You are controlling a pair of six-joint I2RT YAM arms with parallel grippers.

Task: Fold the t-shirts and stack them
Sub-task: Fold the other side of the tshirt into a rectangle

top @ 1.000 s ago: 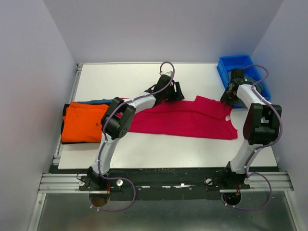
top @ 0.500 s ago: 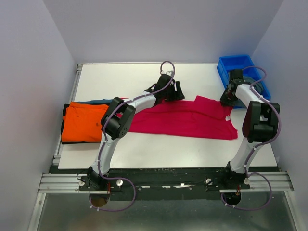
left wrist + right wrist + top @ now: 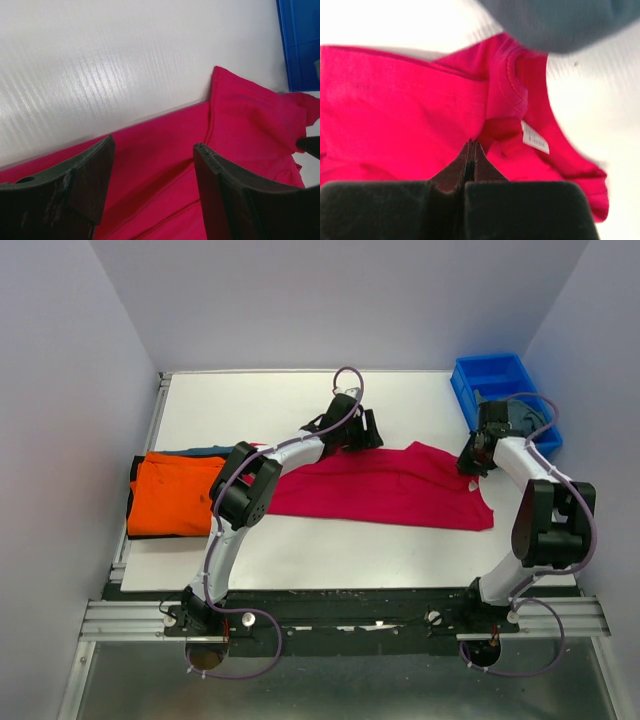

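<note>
**Top external: crimson tee mid-table, limp cloth, grab at seams and edges**

Crimson-pink t-shirt [image 3: 390,485] lies across the middle of the table [image 3: 250,400], long axis left to right, collar end toward the right arm. It's already folded lengthwise. Orange t-shirt [image 3: 170,495] sits on a pile at the left edge, with blue and black edges showing under it. Blue bin [image 3: 495,375] is at the far right corner, not my concern.

Left gripper [image 3: 362,430] is at the tee's far edge. On left wrist I see its jaws parted, nothing between them, crimson cloth directly below [image 3: 154,145]. Right gripper [image 3: 470,455] is over the collar end. On right wrist its fingers are pressed together [image 3: 471,145], just short of the collar [image 3: 512,85] and the white label [image 3: 535,137]. I can't tell whether any cloth is caught between them.

Handling, my read:
- Light, soft, zero stiffness. It'll drape and sag from any hold point, and a single pinch will bunch it.
- Thin knit on a smooth tabletop, so it should drag easily. A push may ripple it rather than move it.
- Several layers: a shallow pinch could take only the top one.

Where I'd grip: the far edge under the left jaws, and the shoulder seam beside the collar on the right, where stitching gives thicker purchase. I'd avoid the middle of the panel.
</note>
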